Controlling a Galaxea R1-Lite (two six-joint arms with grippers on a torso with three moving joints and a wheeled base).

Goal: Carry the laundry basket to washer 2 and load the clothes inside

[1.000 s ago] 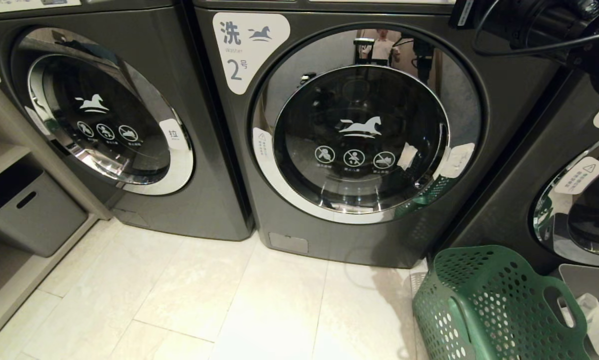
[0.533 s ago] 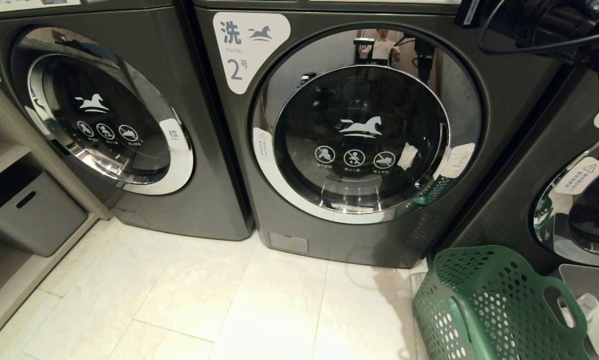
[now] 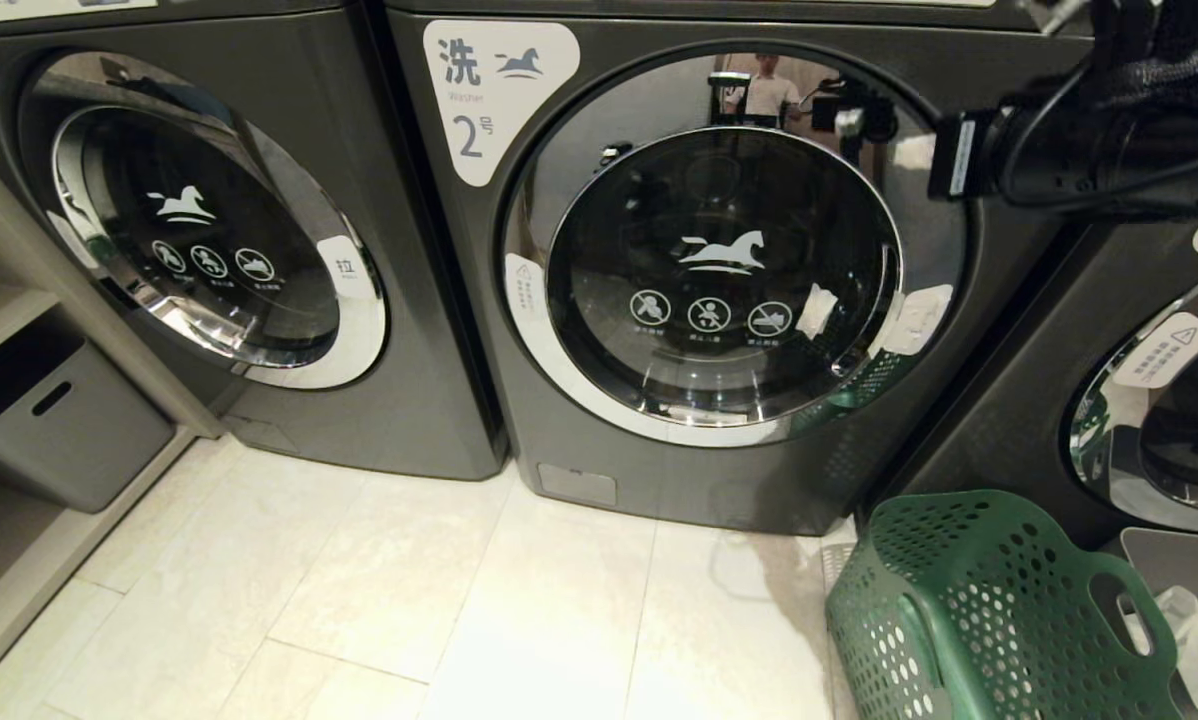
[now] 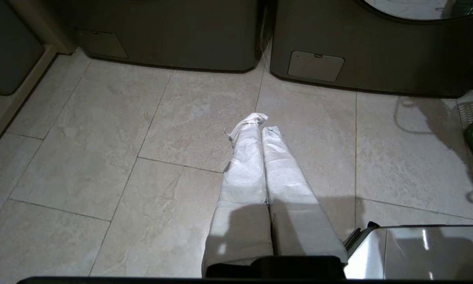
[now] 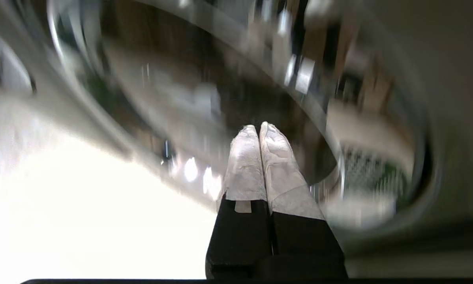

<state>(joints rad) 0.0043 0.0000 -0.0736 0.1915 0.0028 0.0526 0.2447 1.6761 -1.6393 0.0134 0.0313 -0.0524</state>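
Washer 2 (image 3: 719, 270) filled the middle of the head view, door closed. The green laundry basket (image 3: 989, 620) stood on the floor (image 3: 409, 590) at its near right. Only the right arm (image 3: 1109, 150) showed there, high at the right. The wrist views alone showed each tool: the right tool (image 5: 259, 128) clenched empty before the door glass, the left tool (image 4: 260, 122) clenched empty over floor tiles.

Middle washer (image 3: 719, 300), label (image 3: 494, 95) at 11 o'clock of door: "洗", "Washer", "2号". Left washer (image 3: 259, 250) door tab (image 3: 344, 268): "拉".
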